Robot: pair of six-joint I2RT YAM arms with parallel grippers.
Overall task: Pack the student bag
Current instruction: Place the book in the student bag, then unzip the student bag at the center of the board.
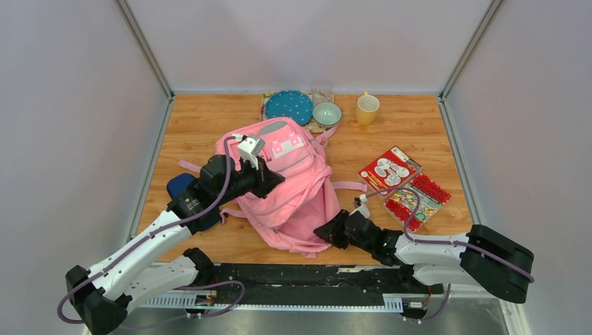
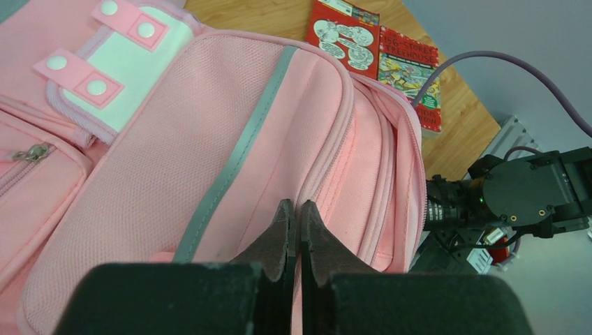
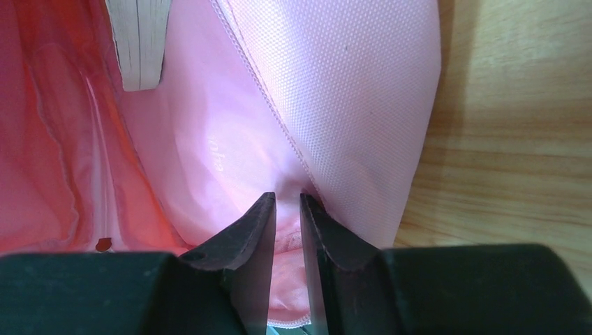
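Pinching the student bag (image 1: pixel 297 199) at its near edge, my right pincer (image 3: pixel 287 199) narrow on a pink fabric fold, my left pincer (image 2: pixel 293 206) shut, tips pinching a seam fold of the bag, bag lying on the table (image 1: pixel 419 132).

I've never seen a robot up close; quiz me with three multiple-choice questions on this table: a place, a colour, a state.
1. The yellow mug stands: A at the far edge, right of the bowl; B in a pocket; C by the arms' bases.
2. The plate is: A red; B blue, white-dotted; C yellow.
3. At the student bag, the left gripper is: A wide open; B shut; C unseen.
A: it sits beside the bowl. B: dots show. B: fingertips meet.
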